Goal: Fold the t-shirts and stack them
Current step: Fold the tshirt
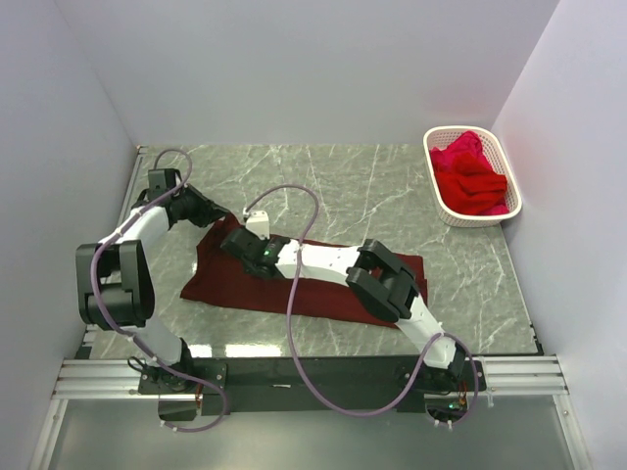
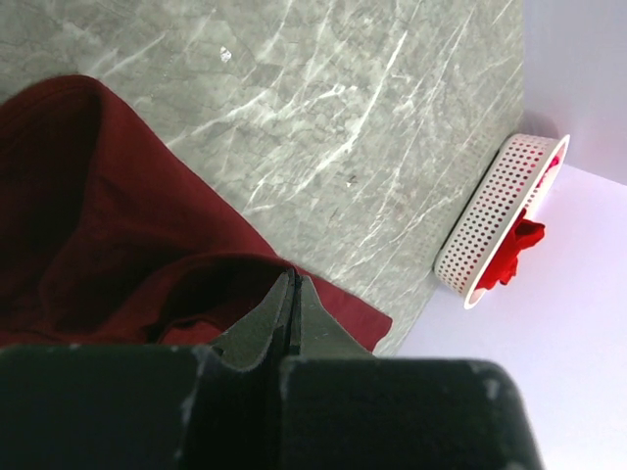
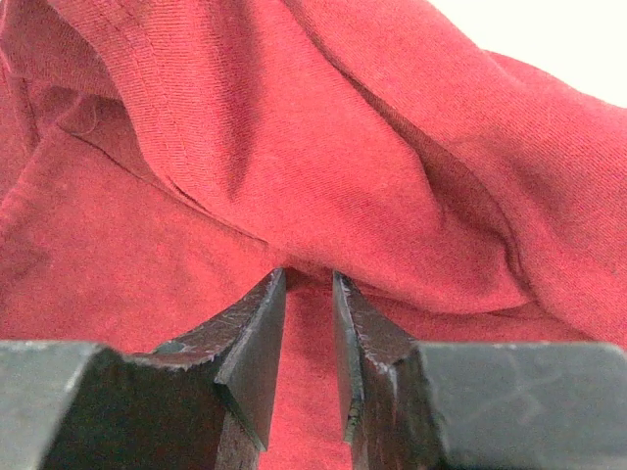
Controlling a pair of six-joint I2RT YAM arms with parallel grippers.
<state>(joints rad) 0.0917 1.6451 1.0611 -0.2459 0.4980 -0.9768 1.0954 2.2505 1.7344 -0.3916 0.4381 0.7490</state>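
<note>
The marble-patterned bench point(image 1: 392, 186) carries a dark maroon t-shirt point(image 1: 232, 281) spread flat across its near middle, between the two arms. A white slotted basket point(image 1: 436, 184) sits in the far right corner, well apart from it, with crumpled brighter red t-shirts point(image 1: 472, 176) piled inside. The right gripper point(image 3: 309, 279) is over the maroon shirt's left part, its jaws standing a narrow gap apart with their tips against a raised fold. The left gripper point(image 2: 292, 284) is at the shirt's far left corner, jaws pressed together on a tented pinch of cloth.
</note>
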